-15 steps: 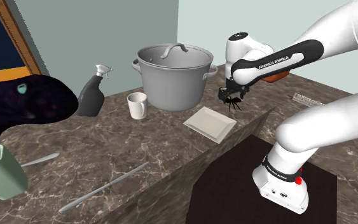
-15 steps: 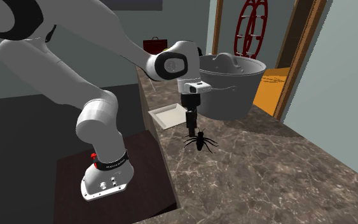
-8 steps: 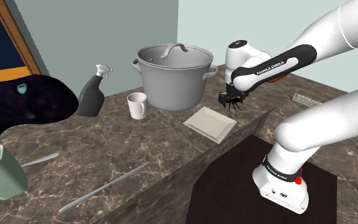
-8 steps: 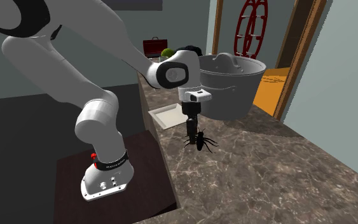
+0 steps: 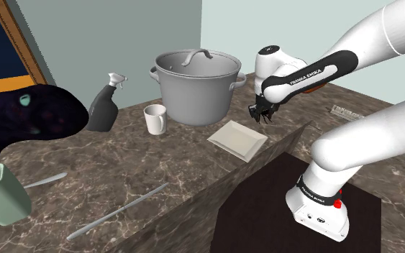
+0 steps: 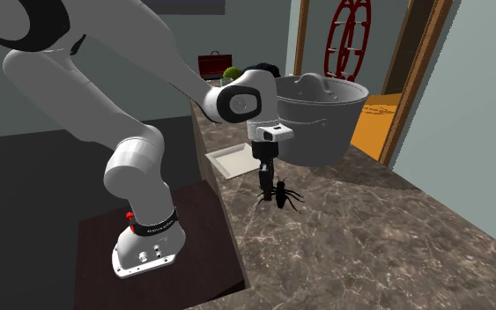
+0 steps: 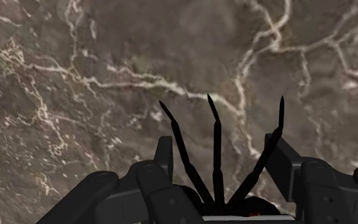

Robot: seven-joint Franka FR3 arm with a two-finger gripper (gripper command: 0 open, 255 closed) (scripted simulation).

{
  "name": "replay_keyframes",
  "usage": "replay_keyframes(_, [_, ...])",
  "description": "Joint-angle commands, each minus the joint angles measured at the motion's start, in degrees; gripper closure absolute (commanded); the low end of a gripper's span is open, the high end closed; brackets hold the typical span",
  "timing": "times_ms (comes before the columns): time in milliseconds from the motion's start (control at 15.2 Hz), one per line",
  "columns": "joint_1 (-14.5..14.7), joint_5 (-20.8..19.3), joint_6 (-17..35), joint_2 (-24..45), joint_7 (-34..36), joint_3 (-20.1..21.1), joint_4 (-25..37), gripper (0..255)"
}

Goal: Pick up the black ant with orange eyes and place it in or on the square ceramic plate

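**Step in hand: grasping the ant on the countertop.**

The gripper (image 5: 260,113) is found open around the black ant (image 7: 217,159). In the wrist view the body lies low between the two open fingers (image 7: 164,158) and three thin legs project past the tips.

The ant stands on the brown marbled countertop (image 5: 121,165), near the edge that faces the stand and just beyond the corner of the square plate (image 5: 238,140) nearest the gripper. In the second exterior view the legs rest on the stone.

**Recommended handling**
- More height is judged necessary before any sideways travel, so that the drooping legs are not dragged over the stone or caught on the plate's raised rim.
- The grip is to be closed, and kept closed throughout the carry.
- A short move toward the plate's middle is indicated, along the stand-side edge and away from the large lidded pot (image 5: 193,86).
- Release is best made low over the plate's flat centre. A light, leggy figure is judged likely to tip or skid if dropped near the rim.

**Condition of the object**
- The ant is uniformly black, with slender, tapering, jointed legs spread outward.
- A faint reddish spot is noted between the fingers in the wrist view. The orange eyes cannot be confirmed.
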Motion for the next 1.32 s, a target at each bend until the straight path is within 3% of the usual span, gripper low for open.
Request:
replay_keyframes(0, [0.01, 0.01, 0.00, 0.02, 0.00, 0.00, -0.03, 255])
replay_keyframes(396, [0.00, 0.00, 0.02, 0.03, 0.01, 0.00, -0.03, 255])
replay_keyframes(1254, [1.57, 3.05, -12.09, -6.34, -4.33, -0.47, 6.15, 255])
